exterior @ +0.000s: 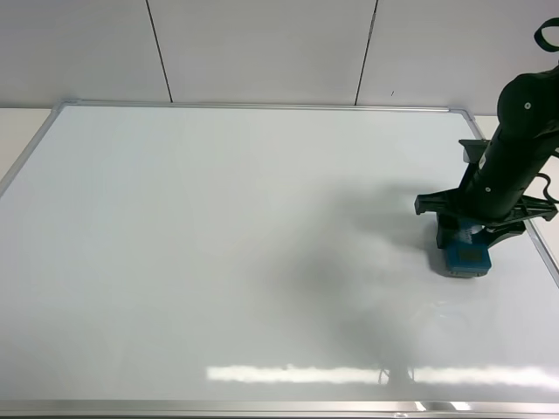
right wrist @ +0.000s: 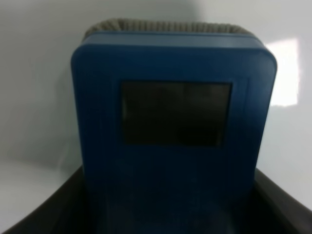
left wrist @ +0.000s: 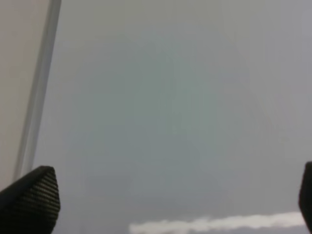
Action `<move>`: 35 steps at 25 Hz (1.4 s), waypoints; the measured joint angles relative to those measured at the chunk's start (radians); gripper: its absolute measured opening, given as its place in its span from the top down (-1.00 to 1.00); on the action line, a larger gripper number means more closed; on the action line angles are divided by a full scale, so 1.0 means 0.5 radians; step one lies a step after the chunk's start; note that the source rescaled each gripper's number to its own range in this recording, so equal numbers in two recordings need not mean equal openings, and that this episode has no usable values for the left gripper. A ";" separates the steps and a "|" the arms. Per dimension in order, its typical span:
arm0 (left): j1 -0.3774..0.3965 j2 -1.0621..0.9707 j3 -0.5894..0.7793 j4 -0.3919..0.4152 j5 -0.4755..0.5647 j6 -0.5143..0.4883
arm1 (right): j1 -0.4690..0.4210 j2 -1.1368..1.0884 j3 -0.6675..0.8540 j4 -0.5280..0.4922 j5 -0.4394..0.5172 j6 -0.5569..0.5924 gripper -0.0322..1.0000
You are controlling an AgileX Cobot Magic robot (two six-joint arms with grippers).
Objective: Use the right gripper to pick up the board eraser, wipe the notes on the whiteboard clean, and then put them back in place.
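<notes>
The whiteboard is glossy white with a thin silver frame and fills most of the exterior high view. No black marker notes show on it. The teal-blue board eraser rests flat on the board near its right edge. My right gripper stands right over it, shut on its sides. In the right wrist view the eraser fills the frame, with one dark inset and its grey felt at the far end, between my dark fingers. My left gripper is open over bare board and out of the exterior high view.
The board's right frame edge runs close beside the eraser and the right arm. A frame edge also shows in the left wrist view. A panelled white wall stands behind the board. A light glare streak lies near the front edge.
</notes>
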 joint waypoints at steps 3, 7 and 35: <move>0.000 0.000 0.000 0.000 0.000 0.000 | 0.000 0.001 0.000 0.000 -0.012 0.002 0.92; 0.000 0.000 0.000 0.000 0.000 0.000 | 0.000 0.001 0.000 0.000 -0.012 0.006 0.92; 0.000 0.000 0.000 0.000 0.000 0.000 | -0.053 -0.710 0.001 -0.052 -0.029 0.073 -0.98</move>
